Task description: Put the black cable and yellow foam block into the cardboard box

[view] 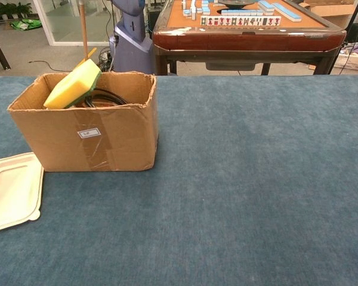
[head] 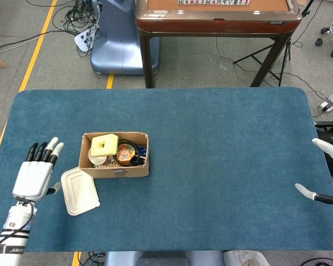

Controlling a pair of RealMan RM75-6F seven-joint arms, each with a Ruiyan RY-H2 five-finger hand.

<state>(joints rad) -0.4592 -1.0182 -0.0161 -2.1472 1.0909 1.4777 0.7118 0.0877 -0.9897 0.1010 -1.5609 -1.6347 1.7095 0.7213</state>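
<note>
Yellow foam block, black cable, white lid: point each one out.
yellow foam block (view: pixel 73 85), chest view, on its tilted yellow face.
black cable (view: pixel 110 96), chest view, on the loop showing above the box rim.
white lid (view: pixel 11 189), chest view, on its flat top.

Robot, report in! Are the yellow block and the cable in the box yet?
Left hand open, clear of box. Right hand at table edge, holding nothing. Yellow foam block tilted in cardboard box, black cable inside. Nothing blocking.
</note>
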